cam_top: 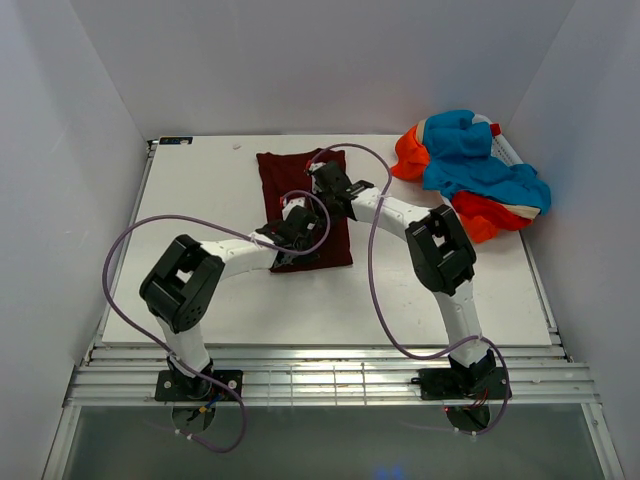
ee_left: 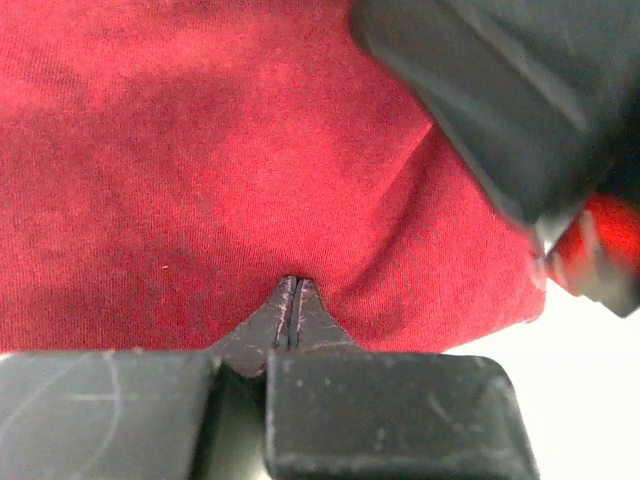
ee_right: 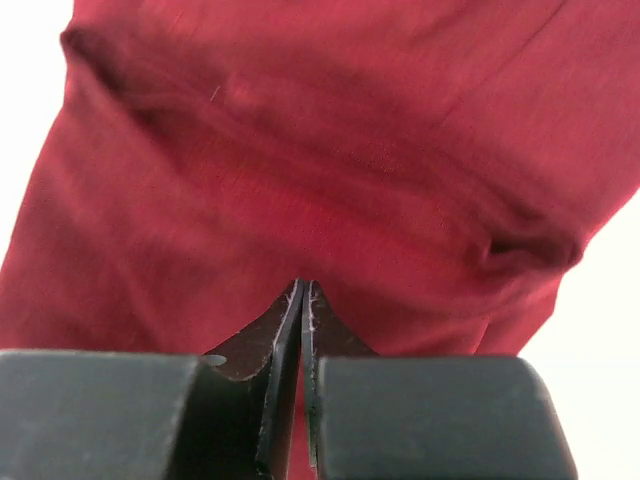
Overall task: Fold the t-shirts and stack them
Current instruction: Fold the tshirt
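The black finger blocks of the left gripper fill the bottom of the left wrist view. Its jaws are closed, tip against tip, and the tips press into the maroon t-shirt. Creases in the cloth run up from the tips toward 1 o'clock. Whether any cloth is caught between them does not show. At 2 o'clock in that view hangs a blurred black housing with a red patch at its lower end, above the cloth.

In the right wrist view the right gripper is also closed, with only a thin slit between its fingers. Its tips sit on or just above the maroon t-shirt, which fills most of the view. A thick fold crosses the cloth from 10 o'clock to 4 o'clock. Whether these jaws nip cloth cannot be told either.

From the top camera, the maroon t-shirt lies flat as a tall rectangle near the middle of the white table, toward 12 o'clock. The left gripper is over the shirt's 6 o'clock end, and the right gripper is over its middle. The other t-shirts lie crumpled in a pile at the table's 2 o'clock corner, well apart from the maroon one. There the turquoise-blue cloth lies over the orange-red cloth, and white trim shows. Purple cables loop from both arms.
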